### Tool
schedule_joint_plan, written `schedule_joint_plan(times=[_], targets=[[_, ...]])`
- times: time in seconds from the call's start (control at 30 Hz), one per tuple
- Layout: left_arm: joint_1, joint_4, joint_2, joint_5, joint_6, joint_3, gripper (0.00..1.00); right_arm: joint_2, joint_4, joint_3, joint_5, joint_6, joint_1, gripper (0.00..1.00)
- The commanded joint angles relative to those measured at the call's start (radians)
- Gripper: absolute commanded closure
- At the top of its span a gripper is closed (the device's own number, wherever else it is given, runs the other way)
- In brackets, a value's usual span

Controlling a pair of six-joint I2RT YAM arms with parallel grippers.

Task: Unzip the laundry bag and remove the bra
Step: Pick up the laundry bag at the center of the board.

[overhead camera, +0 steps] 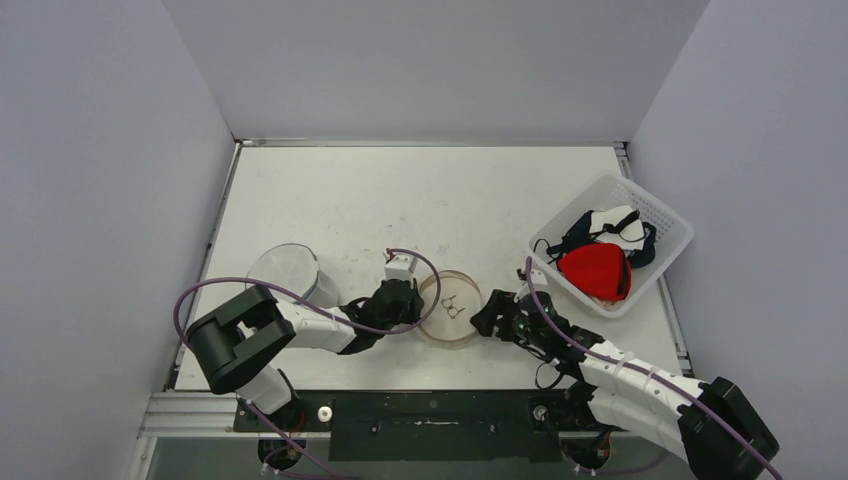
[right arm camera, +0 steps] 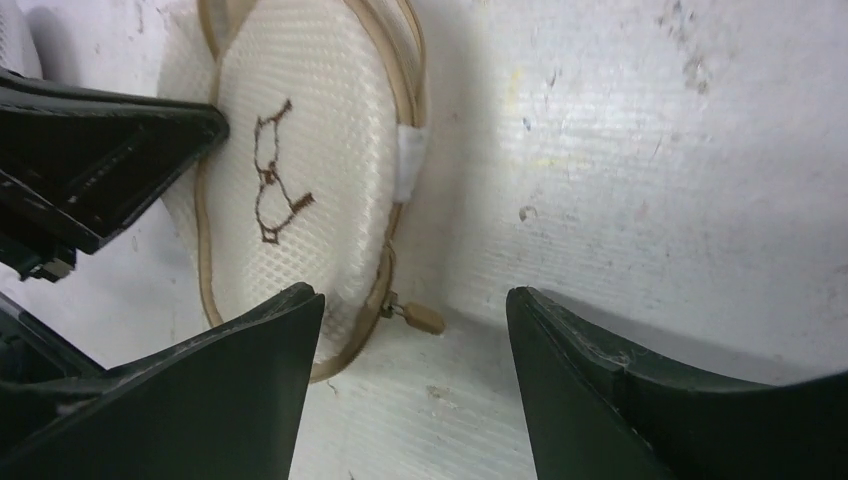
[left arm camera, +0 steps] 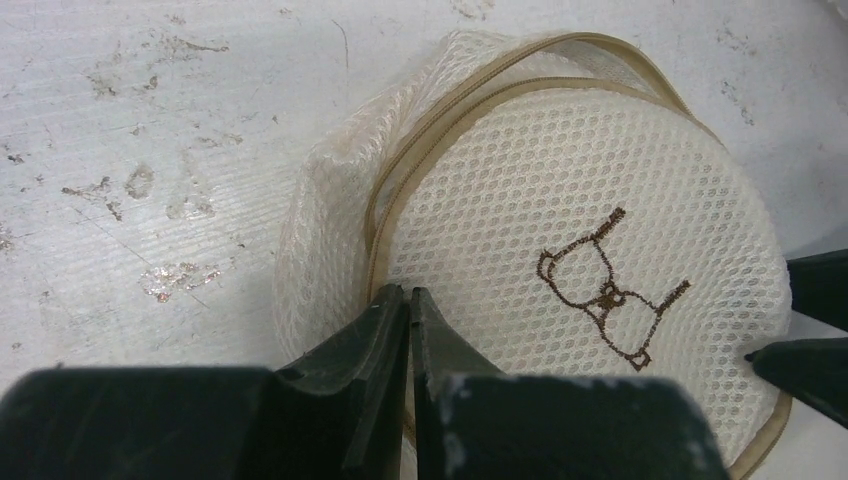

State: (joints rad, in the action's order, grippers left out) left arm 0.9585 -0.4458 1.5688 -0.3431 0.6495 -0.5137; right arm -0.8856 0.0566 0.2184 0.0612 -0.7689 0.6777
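Laundry bag (overhead camera: 449,308) lies zipped by the near edge of the table (overhead camera: 400,200). The left gripper (left arm camera: 408,300) pinches its rim shut. The right gripper (right arm camera: 412,297) is open around the zipper pull (right arm camera: 425,320), which it should grab and tug next.

Top view sits high behind the arm bases and looks down on the whole bench (overhead camera: 420,200), far off. Left wrist view is low and very close, looking past the left fingers (left arm camera: 360,360) across the mesh bag (left arm camera: 570,200) to the right fingers (left arm camera: 815,285) at frame right. Right wrist view, also close, looks between its own pair at the bag's zipper side. All three share the bag.
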Motion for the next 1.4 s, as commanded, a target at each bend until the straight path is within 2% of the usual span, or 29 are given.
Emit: schedule_joint_plan(times=[0.0,0.17,0.27,0.4,0.7,0.87,0.97,1.1,1.23,1.37], targets=[[-0.007,-0.009,0.008,-0.001,0.021,0.033,0.95,-0.033,0.159,-0.032,0.078,-0.065,-0.007,0.3],[-0.007,-0.032,0.017,-0.002,0.037,0.053,0.96,-0.14,0.324,-0.076,0.135,-0.131,-0.014,0.29],[-0.007,-0.055,0.037,0.009,0.051,0.065,0.96,-0.227,0.433,-0.089,0.17,-0.171,-0.014,0.33],[-0.006,-0.1,0.069,0.031,0.074,0.084,0.96,-0.338,0.564,-0.095,0.203,-0.229,0.006,0.44],[-0.003,-0.174,0.081,0.065,0.107,0.114,0.96,-0.493,0.589,-0.037,0.132,-0.241,0.089,0.67],[-0.001,-0.174,0.045,0.066,0.11,0.13,0.96,-0.484,0.58,-0.029,0.096,-0.235,0.097,0.92],[0.0,-0.153,-0.018,0.059,0.116,0.144,0.96,-0.417,0.516,-0.015,0.076,-0.207,0.096,0.95],[0.001,-0.043,-0.175,0.042,0.125,0.125,0.9,-0.284,0.324,0.037,0.031,-0.143,0.095,0.95],[0.009,0.117,-0.356,0.011,0.115,0.072,0.71,-0.187,0.147,0.118,-0.014,-0.065,0.071,0.95],[0.019,0.251,-0.551,-0.032,0.106,0.024,0.57,-0.164,0.084,0.184,-0.009,-0.023,0.013,0.95]])
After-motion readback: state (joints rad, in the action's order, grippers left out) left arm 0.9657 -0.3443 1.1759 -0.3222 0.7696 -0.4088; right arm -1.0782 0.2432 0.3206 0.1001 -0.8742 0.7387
